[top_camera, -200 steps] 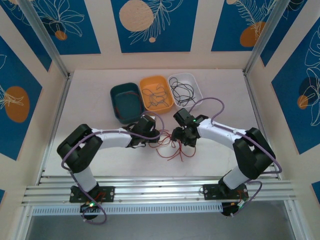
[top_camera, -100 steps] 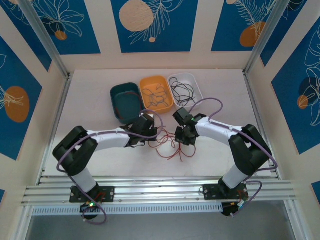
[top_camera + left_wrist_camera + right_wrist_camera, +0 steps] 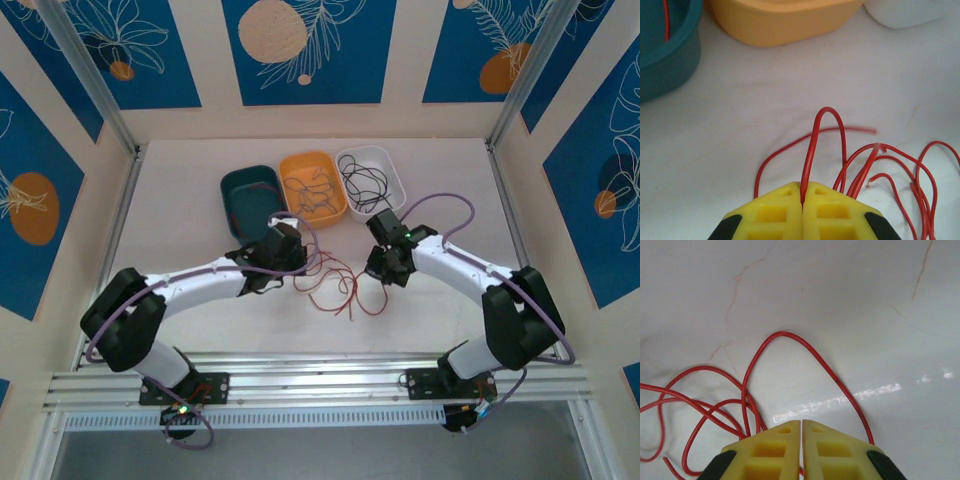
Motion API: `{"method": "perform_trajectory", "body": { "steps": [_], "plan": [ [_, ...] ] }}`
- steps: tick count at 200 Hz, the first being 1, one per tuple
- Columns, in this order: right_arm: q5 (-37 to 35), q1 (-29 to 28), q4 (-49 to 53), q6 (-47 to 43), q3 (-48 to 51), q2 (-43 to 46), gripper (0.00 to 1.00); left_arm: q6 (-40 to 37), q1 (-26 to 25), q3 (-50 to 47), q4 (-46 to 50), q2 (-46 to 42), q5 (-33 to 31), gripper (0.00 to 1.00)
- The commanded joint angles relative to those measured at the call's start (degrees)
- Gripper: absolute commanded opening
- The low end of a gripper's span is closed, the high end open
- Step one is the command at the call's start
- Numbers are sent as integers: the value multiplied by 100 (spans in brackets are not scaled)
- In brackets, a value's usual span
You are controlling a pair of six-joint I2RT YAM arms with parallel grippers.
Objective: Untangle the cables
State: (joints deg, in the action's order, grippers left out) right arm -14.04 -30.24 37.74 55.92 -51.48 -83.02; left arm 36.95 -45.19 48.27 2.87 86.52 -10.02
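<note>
Left gripper (image 3: 802, 196): closed tight on one red strand. Its loop rose straight out of the seam between the yellow fingers, so I judged it was pinched there to single it out from the bunch.
Right gripper (image 3: 801, 426): fingers together with barely a slit. A red loop arched beyond the tips and its legs ran down under them, but I could not tell whether a strand was actually nipped.
Tangle: the cables (image 3: 335, 288) lay as a loose red snarl on the table (image 3: 180, 230), just below centre of the overhead frame, strung between the two arms.
Why held so: one arm sat on each side of the bunch — I read that as a setup for drawing it apart so the crossings could open.
Bins: the teal bin (image 3: 228, 190), orange bin (image 3: 290, 165) and white bin (image 3: 395, 170) stood in a row in the upper centre. They held a red strand, brownish wires and black wires in turn — sorting by colour, I judged.
Risk: wire this thin could slip from the pads, or a knot could tighten under a pull.
</note>
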Motion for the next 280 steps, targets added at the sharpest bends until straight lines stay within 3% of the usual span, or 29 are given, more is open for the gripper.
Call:
{"method": "perform_trajectory", "body": {
  "steps": [1, 24, 59, 124, 141, 174, 217, 233, 260, 280],
  "plan": [
    [278, -64, -272, -229, 98, 108, 16, -161, -16, -41, 131, -168, -94, 4],
    [428, -320, -516, -531, -79, -49, 27, -177, -19, -45, 33, -188, 55, 3],
    [637, -519, -585, -841, -446, -564, 37, -171, -16, -46, 3, -236, 123, 0],
    [394, -420, -556, -783, -617, -1151, 42, -382, -23, -155, -287, -616, 279, 0],
    [417, -298, -586, -712, -576, -1239, 35, -407, -17, -207, -348, -750, 266, 0],
    [363, -93, -511, -545, -465, -1303, 10, -500, -21, -357, -383, -1099, 67, 0],
    [171, 82, -330, -405, -252, -1057, 6, -979, -17, -493, -135, -1706, -588, 0],
    [51, 80, -261, -390, -213, -914, 15, -1252, -19, -495, -37, -1931, -813, 0],
    [-100, 62, -172, -444, -186, -641, 45, -1707, -23, -503, -99, -2244, -857, 0],
    [-247, 51, -89, -426, -187, -458, 54, -1940, -21, -557, -410, -2493, -617, 0]
  ]
}}
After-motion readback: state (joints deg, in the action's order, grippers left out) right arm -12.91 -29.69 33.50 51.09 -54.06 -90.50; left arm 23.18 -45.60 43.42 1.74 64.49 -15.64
